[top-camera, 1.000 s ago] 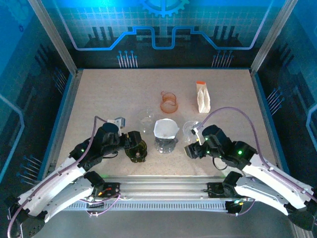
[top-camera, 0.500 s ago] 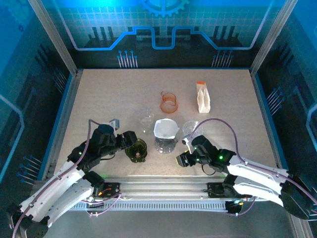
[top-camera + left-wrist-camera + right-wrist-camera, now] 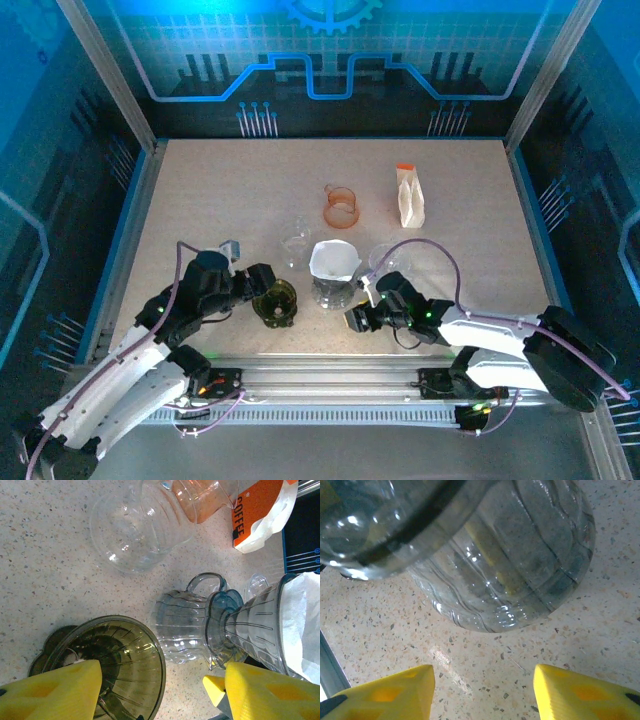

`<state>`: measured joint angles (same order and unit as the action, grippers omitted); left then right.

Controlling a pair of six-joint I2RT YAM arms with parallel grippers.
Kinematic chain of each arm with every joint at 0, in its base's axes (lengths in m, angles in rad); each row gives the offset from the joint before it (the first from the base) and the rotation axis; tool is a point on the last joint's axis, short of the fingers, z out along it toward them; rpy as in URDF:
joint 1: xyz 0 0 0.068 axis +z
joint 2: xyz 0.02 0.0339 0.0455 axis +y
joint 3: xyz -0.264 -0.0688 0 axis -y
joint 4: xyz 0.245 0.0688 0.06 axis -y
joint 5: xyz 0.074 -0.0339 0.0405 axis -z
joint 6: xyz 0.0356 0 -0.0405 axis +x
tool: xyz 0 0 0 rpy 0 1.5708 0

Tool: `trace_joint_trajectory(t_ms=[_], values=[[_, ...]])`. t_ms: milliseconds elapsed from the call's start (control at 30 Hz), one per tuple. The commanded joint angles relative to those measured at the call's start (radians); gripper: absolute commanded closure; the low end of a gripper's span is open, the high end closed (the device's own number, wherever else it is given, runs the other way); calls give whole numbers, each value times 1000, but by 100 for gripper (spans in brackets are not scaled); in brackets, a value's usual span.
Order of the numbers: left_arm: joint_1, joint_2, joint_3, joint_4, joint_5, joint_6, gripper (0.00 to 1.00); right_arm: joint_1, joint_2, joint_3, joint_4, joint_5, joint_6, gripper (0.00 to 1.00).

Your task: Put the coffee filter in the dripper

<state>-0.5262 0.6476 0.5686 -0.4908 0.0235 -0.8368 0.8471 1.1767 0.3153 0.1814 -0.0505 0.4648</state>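
Two grippers sit near the front edge in the top view: left gripper (image 3: 266, 296) at the olive dripper (image 3: 275, 305), right gripper (image 3: 356, 320) just beside the glass carafe (image 3: 335, 297), on its near-right side. Coffee filter (image 3: 334, 260) sits white in the clear dripper (image 3: 333, 282) on top of that carafe; can't tell from up here whether it's fully seated. Orange cup (image 3: 340, 207) and coffee bag (image 3: 409, 196) are further back, well apart from both arms. Left wrist: yellow fingers (image 3: 50, 690) wide apart, clamped on nothing. Olive dripper (image 3: 107, 655) stands below and beyond the fingers, not touching. Carafe (image 3: 180, 630) and clear dripper (image 3: 255, 630) are ahead by the right finger, with the filter (image 3: 305, 615) inside the dripper's cone. Another clear glass vessel (image 3: 132, 530) stands beyond them. Right wrist: fingers (image 3: 385, 692) apart, bare table (image 3: 485, 652) between them, carafe (image 3: 520, 565) right ahead, not touched.
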Motion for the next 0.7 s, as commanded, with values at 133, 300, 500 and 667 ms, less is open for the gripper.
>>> trace_joint_trajectory(t_ms=[133,300,500,667], values=[[9,-11,-2,-21,26,-4,33,-40,-30,-42,78,-40,48,45],[10,-12,-1,-18,29,-4,33,-113,-43,-76,124,-134,100,45],[9,-12,1,-18,30,-3,33,-177,13,-69,184,-251,144,46],[9,-14,5,-28,27,1,33,-203,95,-66,273,-307,172,53]])
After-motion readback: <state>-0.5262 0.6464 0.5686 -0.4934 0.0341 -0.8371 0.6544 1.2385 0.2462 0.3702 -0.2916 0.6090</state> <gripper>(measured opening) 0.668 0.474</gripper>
